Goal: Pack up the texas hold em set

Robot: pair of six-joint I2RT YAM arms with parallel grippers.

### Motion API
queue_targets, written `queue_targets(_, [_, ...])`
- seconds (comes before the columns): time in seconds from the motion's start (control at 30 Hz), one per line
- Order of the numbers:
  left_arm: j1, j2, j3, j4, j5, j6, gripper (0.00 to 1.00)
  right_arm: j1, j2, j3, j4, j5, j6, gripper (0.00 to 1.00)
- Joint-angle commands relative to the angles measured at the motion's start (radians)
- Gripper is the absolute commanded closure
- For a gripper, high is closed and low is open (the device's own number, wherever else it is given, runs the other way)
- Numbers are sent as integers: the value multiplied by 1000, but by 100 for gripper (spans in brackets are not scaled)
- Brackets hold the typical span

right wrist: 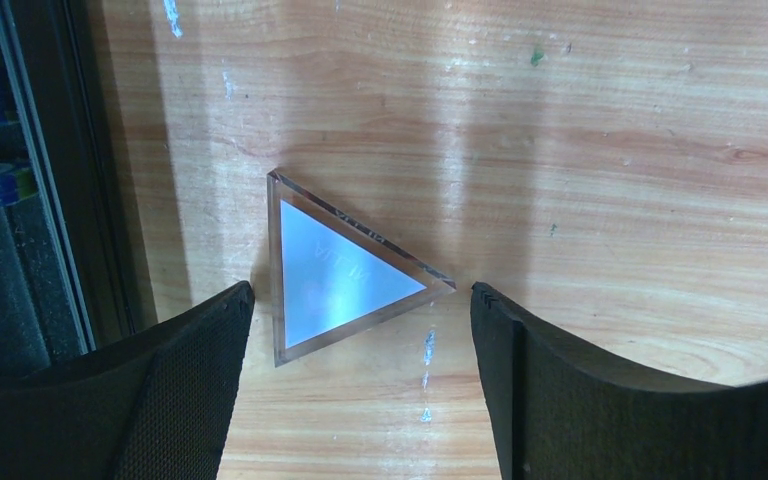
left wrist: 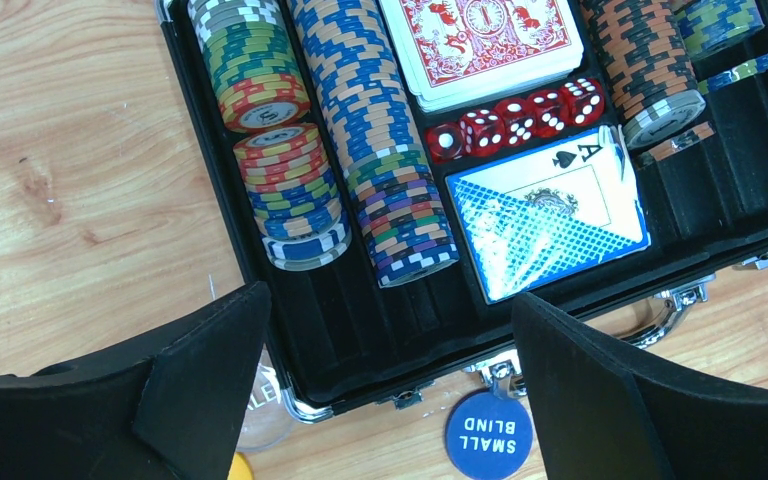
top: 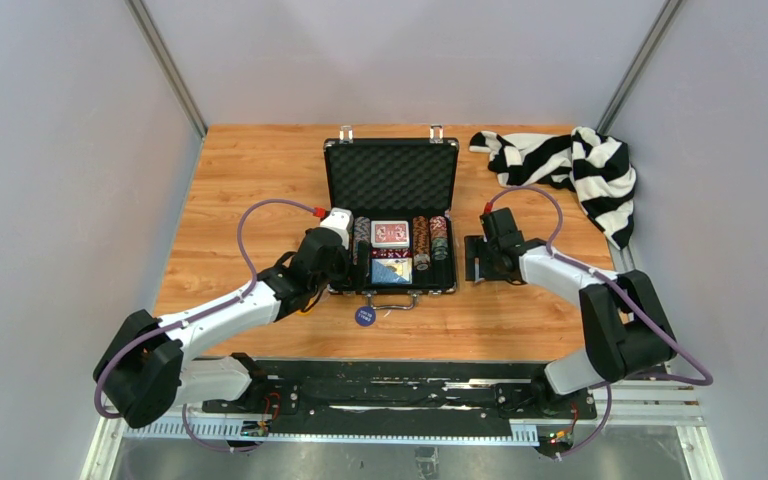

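The black briefcase point(top: 390, 172) lies open mid-table, its foam lid upright. In the left wrist view its tray point(left wrist: 380, 330) holds rows of multicoloured chips point(left wrist: 380, 130), a red card deck point(left wrist: 485, 40), red dice point(left wrist: 515, 120) and a blue deck point(left wrist: 550, 215). A blue "SMALL BLIND" button point(left wrist: 488, 435) lies on the table by the metal handle point(left wrist: 675, 305); it also shows in the top view point(top: 365, 316). A clear round button point(left wrist: 260, 410) lies at the case's front left corner. My left gripper point(left wrist: 390, 310) is open above that corner. My right gripper point(right wrist: 360, 295) is open over a clear triangular piece point(right wrist: 335, 270) right of the case.
A black-and-white striped cloth point(top: 570, 165) lies at the back right. A yellow disc point(left wrist: 243, 468) peeks out beside the left finger. The case's right wall point(right wrist: 60, 200) stands close to the right gripper's left finger. Grey walls enclose the wooden table point(top: 240, 200).
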Motion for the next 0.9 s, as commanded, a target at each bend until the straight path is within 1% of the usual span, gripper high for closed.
queue_targets(0.0, [4,4,23,-1,1,-3,5,-14,58,-21,-31,-10,11,22])
queue_targets(0.2, [4,10,23,0,0,-2,5,-14,72,-16,-22,-22,9,25])
queue_targets(0.4, [4,15,26,0,3,-4,5,-14,66,-19,-27,-34,12,35])
queue_targets(0.5, [4,10,27,-5,4,-4,5,-14,62,-19,-37,-27,16,36])
queue_targets(0.7, [4,-1,26,-9,3,-1,5,-14,59,-16,-44,-33,17,33])
queue_targets(0.8, [4,-3,27,-11,4,-2,5,-12,59,-15,-44,-46,23,45])
queue_targets(0.87, [4,-7,26,-11,4,-1,5,-12,54,-12,-45,-47,25,49])
